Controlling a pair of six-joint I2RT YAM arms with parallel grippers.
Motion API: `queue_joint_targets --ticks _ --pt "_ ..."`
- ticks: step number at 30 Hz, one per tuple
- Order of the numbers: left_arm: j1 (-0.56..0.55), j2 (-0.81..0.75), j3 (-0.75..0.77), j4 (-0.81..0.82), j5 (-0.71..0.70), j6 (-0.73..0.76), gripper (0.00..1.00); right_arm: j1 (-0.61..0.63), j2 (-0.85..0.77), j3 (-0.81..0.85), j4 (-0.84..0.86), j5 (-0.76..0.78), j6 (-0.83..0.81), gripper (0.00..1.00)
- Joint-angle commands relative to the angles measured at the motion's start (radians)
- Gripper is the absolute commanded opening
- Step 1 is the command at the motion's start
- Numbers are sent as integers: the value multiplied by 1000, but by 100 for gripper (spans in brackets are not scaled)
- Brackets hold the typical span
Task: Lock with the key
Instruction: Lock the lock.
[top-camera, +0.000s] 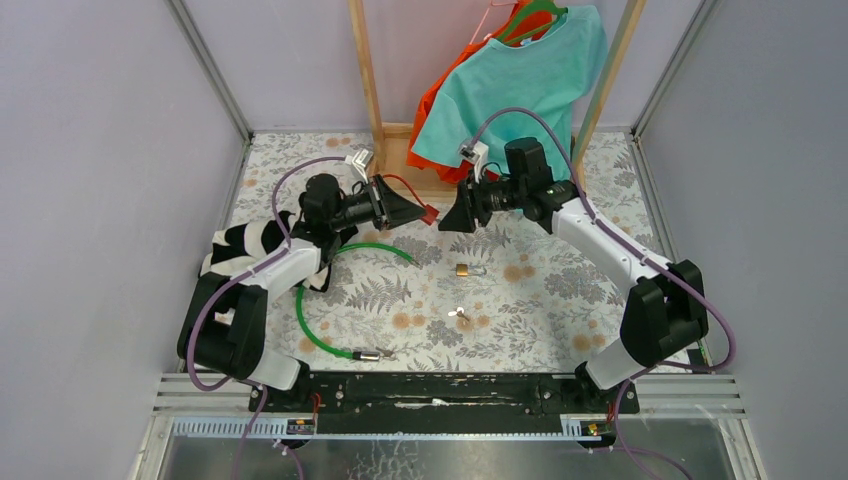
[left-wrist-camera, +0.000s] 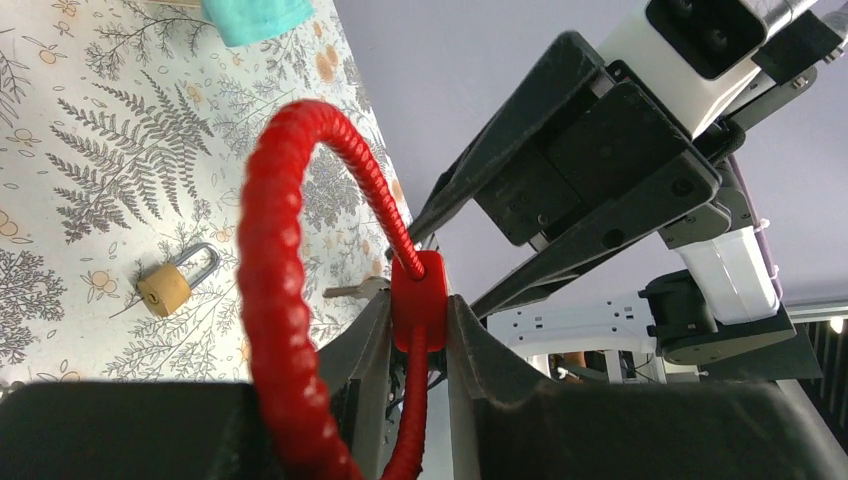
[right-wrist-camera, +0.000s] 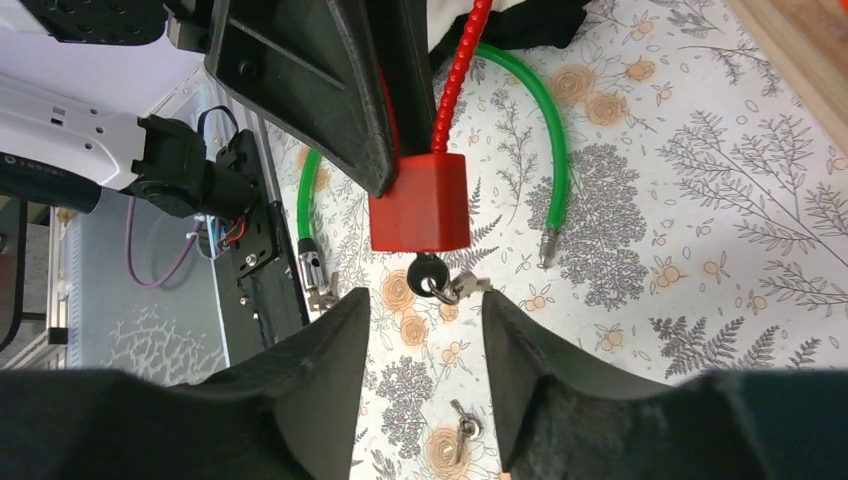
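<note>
My left gripper (top-camera: 412, 211) is shut on the red cable lock (top-camera: 429, 213) and holds it in the air above the table; in the left wrist view its fingers (left-wrist-camera: 370, 340) pinch the red lock body (left-wrist-camera: 418, 300), with the red cable (left-wrist-camera: 275, 260) looping up. In the right wrist view the lock body (right-wrist-camera: 418, 203) has a black-headed key (right-wrist-camera: 427, 275) in its underside, with a second key on the ring. My right gripper (right-wrist-camera: 425, 305) is open, its fingertips just short of the key. In the top view it (top-camera: 450, 214) faces the lock.
A small brass padlock (top-camera: 464, 269) and loose keys (top-camera: 461, 316) lie on the floral table. A green cable lock (top-camera: 310, 320) curves at the left. A striped cloth (top-camera: 250, 245) lies under my left arm. Teal and orange shirts (top-camera: 520, 80) hang on a wooden rack.
</note>
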Motion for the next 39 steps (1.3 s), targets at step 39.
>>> queue_joint_targets --ticks 39 --pt "5 -23 -12 164 58 -46 0 -2 70 116 -50 -213 -33 44"
